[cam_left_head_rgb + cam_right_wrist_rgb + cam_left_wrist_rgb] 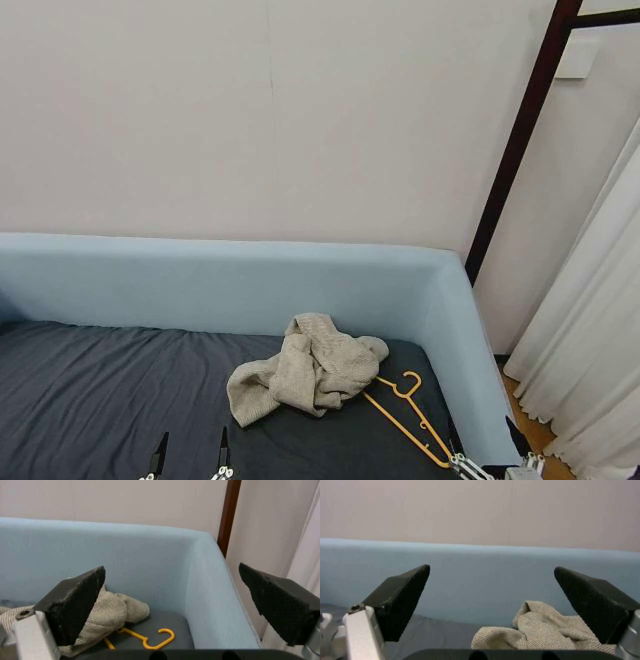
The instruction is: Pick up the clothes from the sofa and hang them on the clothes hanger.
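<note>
The beige garment (305, 375) lies crumpled in a heap on the sofa (250, 285), and everything else is best placed from it. The orange hanger (411, 413) lies just to its right, with the near end touching or tucked under the cloth's edge. The left gripper (491, 570) hangs in front of the heap and a little to its left, and the right gripper (171, 568) is in front and farther right, past the hanger. Both have their jaws spread wide and hold nothing. The step in hand looks like the reach for the cloth, and the left arm seems better placed for it. It should come down on the heap's raised ridge, on the side away from the hanger, and close on a thick fold rather than a thin edge. A straight lift should then let the loose knit drape free without dragging the hanger along
</note>
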{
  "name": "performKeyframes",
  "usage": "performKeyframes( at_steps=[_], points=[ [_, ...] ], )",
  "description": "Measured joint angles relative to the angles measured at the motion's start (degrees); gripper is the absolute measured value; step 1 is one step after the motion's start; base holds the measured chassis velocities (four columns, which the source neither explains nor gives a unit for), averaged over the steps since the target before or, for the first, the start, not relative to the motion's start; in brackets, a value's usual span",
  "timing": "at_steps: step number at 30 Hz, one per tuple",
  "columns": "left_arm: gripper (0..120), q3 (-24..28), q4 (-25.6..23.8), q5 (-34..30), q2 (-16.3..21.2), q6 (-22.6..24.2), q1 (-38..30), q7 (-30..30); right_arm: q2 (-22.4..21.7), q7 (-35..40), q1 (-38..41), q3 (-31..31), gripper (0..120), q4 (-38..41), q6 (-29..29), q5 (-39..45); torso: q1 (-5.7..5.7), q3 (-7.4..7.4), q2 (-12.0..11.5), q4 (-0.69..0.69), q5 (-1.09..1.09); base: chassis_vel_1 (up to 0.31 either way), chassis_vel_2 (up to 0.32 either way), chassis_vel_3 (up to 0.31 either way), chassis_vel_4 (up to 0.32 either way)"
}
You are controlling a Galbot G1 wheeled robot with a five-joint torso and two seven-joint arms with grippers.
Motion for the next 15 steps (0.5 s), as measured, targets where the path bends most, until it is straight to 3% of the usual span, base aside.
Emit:
performKeyframes(
  at_steps=[15],
  points=[
    [99,-0.45,0.52,1.94,-0.83,-0.35,0.22,-1.87,-1.49,0.36,-0.40,0.09,100,0.00,0.11,1.39,0.00,0.00,0.00,0.00,0.00,0.000,0.000,0.000,0.000]
  ],
)
